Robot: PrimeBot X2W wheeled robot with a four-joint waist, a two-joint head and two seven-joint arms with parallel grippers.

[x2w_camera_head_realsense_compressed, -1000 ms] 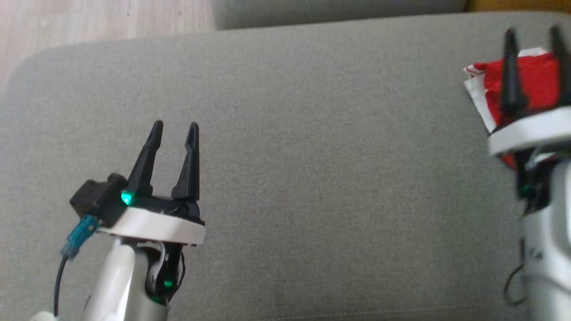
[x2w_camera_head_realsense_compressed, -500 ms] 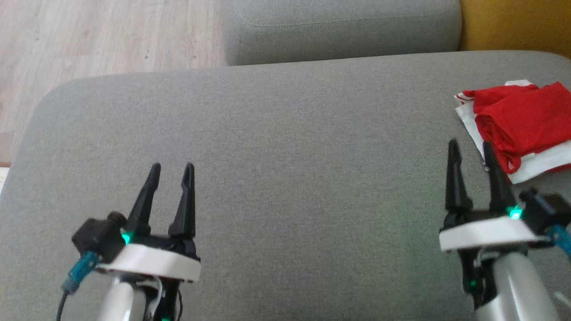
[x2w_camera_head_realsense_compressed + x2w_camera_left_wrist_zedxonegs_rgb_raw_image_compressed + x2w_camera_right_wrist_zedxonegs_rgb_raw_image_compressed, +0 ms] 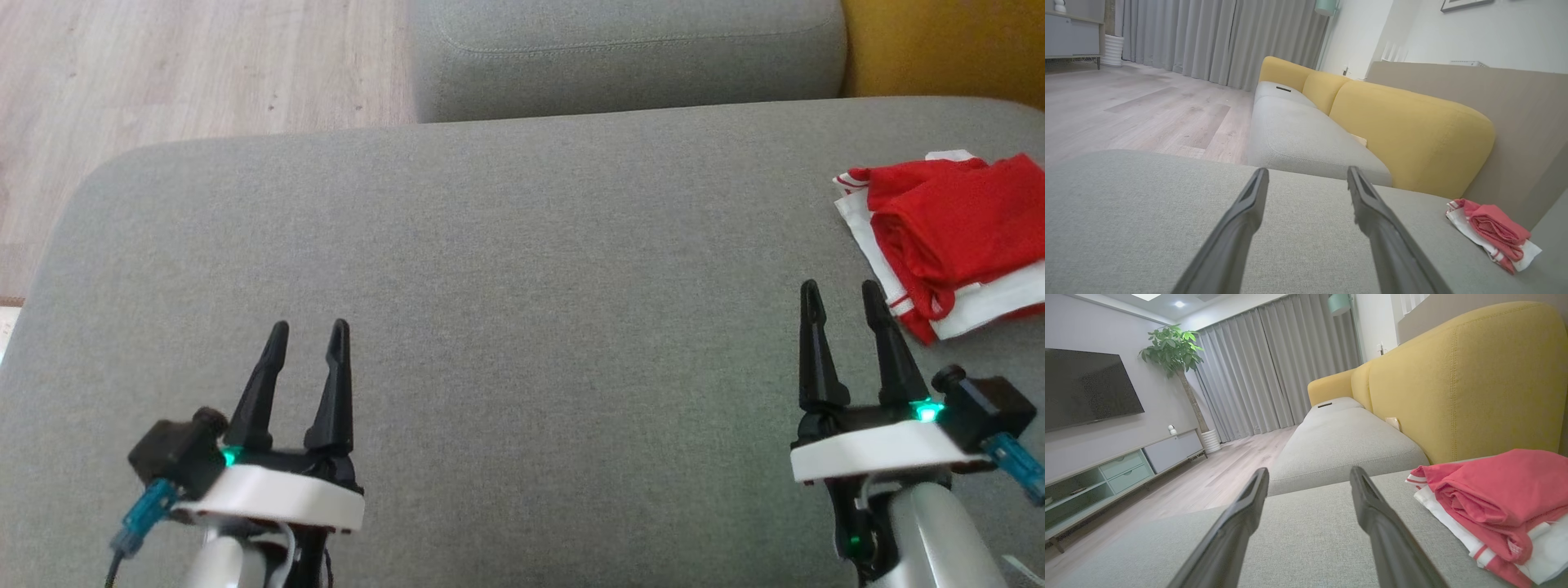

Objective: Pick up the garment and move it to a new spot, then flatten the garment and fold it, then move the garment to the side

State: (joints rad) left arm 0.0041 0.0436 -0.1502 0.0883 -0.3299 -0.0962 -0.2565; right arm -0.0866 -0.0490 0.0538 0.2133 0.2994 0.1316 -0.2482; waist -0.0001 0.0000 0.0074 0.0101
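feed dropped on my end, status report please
Left gripper open, empty. Right gripper open, empty, just short of the garment. Garment folded, lying at the cushion's right side. Nothing between fingers and garment.

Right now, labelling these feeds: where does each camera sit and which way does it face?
Head view: on the head, looking down at the grey cushion; left gripper and right gripper show, open.
Left wrist view: low over the cushion, facing the yellow sofa; own fingers.
Right wrist view: likewise, nearer the garment; own fingers.
Shared: the garment, all three.

The garment (image 3: 947, 212) runs off the head view's edge; a far dark speck (image 3: 1283, 88) is perhaps a remote.
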